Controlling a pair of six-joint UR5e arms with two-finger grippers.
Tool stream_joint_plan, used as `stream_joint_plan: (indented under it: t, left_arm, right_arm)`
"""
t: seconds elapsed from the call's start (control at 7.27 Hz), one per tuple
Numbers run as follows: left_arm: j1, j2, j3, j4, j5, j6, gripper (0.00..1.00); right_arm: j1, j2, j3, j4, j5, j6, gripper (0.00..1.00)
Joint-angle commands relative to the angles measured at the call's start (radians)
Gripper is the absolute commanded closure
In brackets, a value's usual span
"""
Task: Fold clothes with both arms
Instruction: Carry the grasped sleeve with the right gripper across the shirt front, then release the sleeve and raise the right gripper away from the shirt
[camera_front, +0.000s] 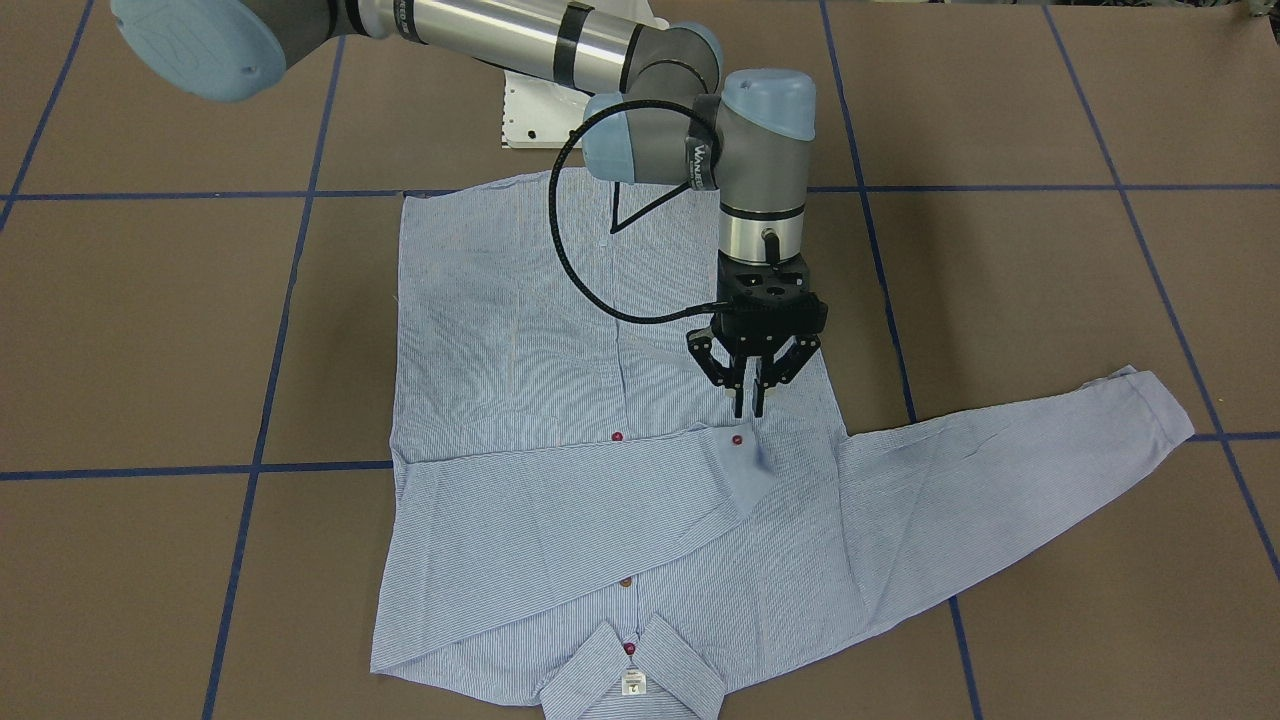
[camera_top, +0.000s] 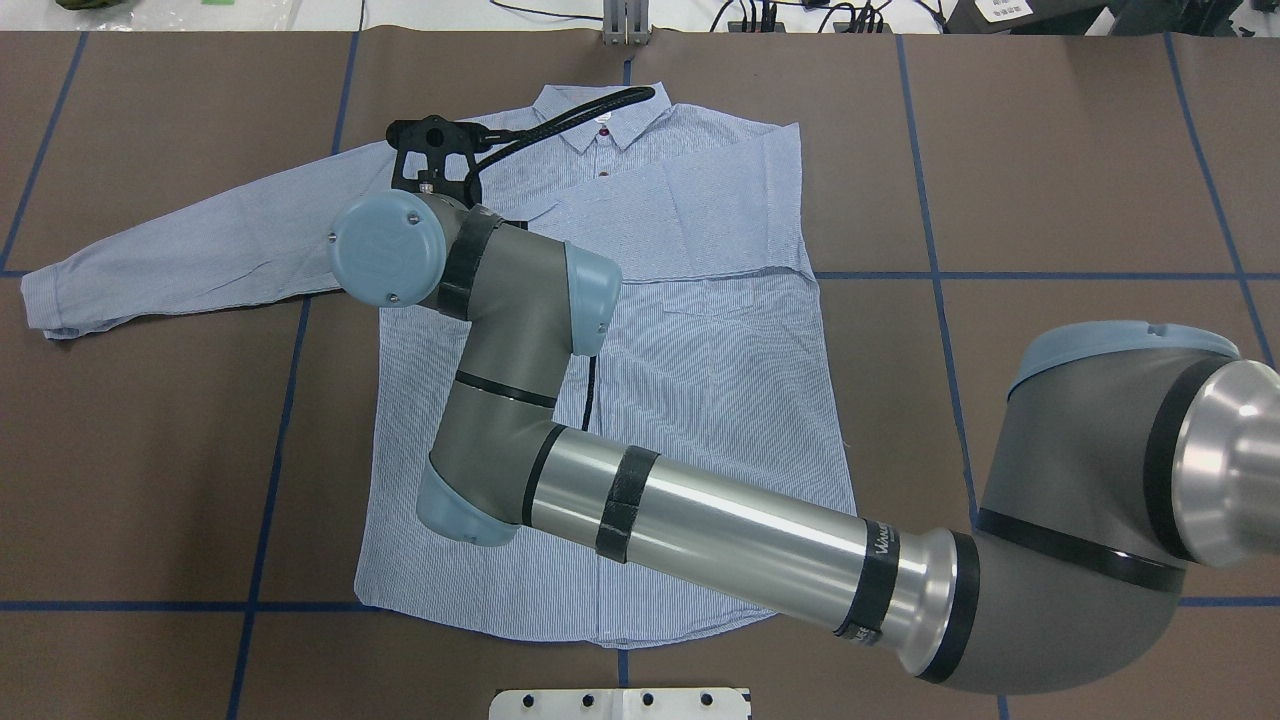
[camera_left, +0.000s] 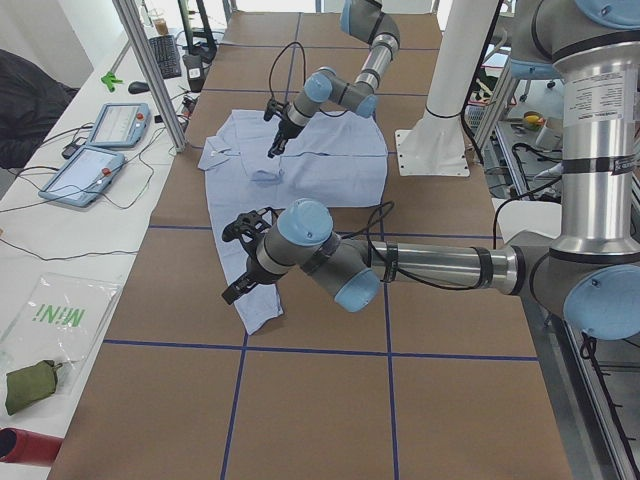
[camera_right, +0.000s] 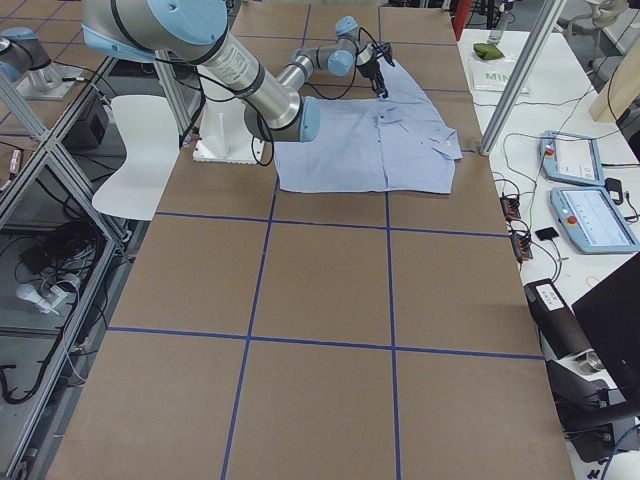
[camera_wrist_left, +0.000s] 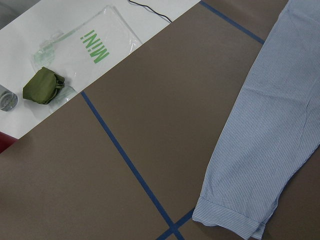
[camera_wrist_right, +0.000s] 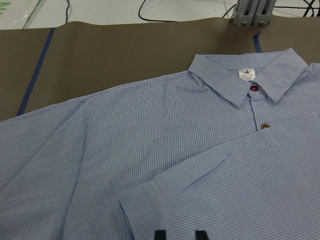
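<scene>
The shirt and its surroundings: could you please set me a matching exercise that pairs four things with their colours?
Things:
1. collar label
2. collar button
3. tape lines on the table
4. pouch beside the table

Colours:
a. dark red
b. olive green
c. white
d. blue

Pairs: 1-c; 2-a; 3-d; 4-b
</scene>
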Motion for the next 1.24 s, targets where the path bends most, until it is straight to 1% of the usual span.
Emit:
stream_joint_plan:
  t: [0.0, 0.14, 0.28, 0.41, 0.55, 0.69, 0.83, 0.96, 1.1]
  left_arm:
    - [0.002, 0.000, 0.002, 0.000, -0.001, -0.001, 0.00]
    - [0.002, -0.003, 0.002, 0.000, 0.000, -0.005, 0.00]
    - [0.003, -0.009, 0.008, -0.003, 0.000, -0.005, 0.00]
    - [0.003, -0.012, 0.008, -0.020, 0.000, -0.007, 0.00]
    - [0.008, -0.012, 0.040, -0.037, 0.000, -0.060, 0.00]
    - [0.018, -0.014, 0.098, -0.119, 0.000, -0.141, 0.00]
    - [0.035, -0.012, 0.209, -0.267, 0.002, -0.199, 0.00]
    - [0.069, -0.012, 0.300, -0.431, 0.006, -0.314, 0.00]
    - [0.116, -0.006, 0.359, -0.559, 0.015, -0.465, 0.00]
  right_arm:
    - [0.011, 0.080, 0.008, -0.269, 0.006, 0.002, 0.00]
    - [0.074, 0.080, 0.026, -0.325, 0.100, 0.002, 0.00]
    - [0.208, 0.053, 0.035, -0.349, 0.375, -0.001, 0.00]
    - [0.290, -0.022, 0.126, -0.347, 0.473, -0.041, 0.00]
    - [0.344, -0.160, 0.302, -0.347, 0.489, -0.143, 0.00]
    - [0.406, -0.287, 0.444, -0.348, 0.552, -0.240, 0.00]
    - [0.486, -0.414, 0.583, -0.347, 0.636, -0.365, 0.00]
    - [0.566, -0.539, 0.701, -0.347, 0.713, -0.485, 0.00]
    - [0.630, -0.651, 0.789, -0.342, 0.762, -0.608, 0.00]
